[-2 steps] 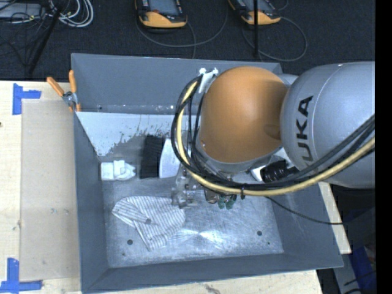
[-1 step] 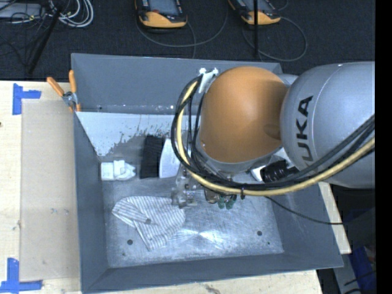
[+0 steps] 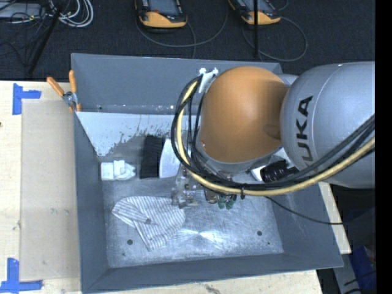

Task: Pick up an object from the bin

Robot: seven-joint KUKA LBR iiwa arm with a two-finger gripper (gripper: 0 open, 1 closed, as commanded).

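Soft striped grey-and-white cloth [image 3: 150,216] just beside my gripper [image 3: 185,196], scuffed matt grey metal bin [image 3: 257,225] floor beneath, glossy smooth orange cover [image 3: 242,112] above.

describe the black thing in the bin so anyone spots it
Look in the grey bin, at the foot of its far wall. A black rectangular block lies there, the only dark thing, between a small white lump and a white piece.

An orange-and-black handset [image 3: 160,10] and a second handset [image 3: 254,8] lie on the dark floor [image 3: 343,29], a cable tangle [image 3: 73,8] to their left.
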